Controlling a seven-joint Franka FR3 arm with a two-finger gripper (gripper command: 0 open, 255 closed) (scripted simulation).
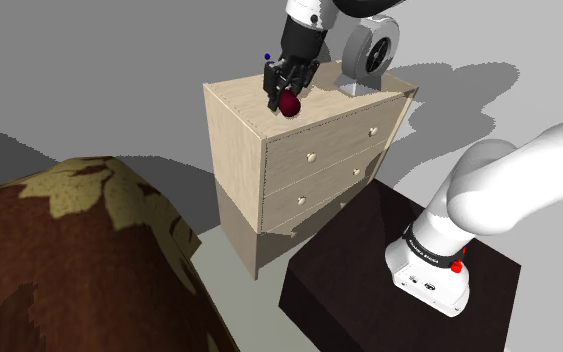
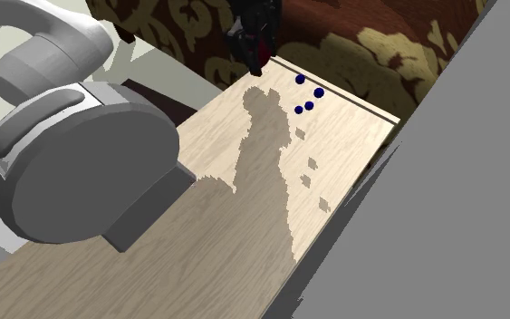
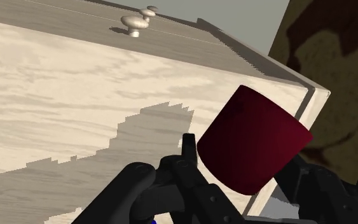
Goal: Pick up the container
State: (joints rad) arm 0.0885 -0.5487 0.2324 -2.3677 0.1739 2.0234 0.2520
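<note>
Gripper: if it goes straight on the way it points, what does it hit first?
Probably the wooden dresser top, near its corner. The dark red container clasped in the gripper would touch it first. The gap left is unclear.

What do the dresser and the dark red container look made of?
Dresser: pale wood, matte, grain streaks showing across its top. Container: unclear; smooth, evenly dark red, no gloss or texture, perhaps plastic or ceramic.
</note>
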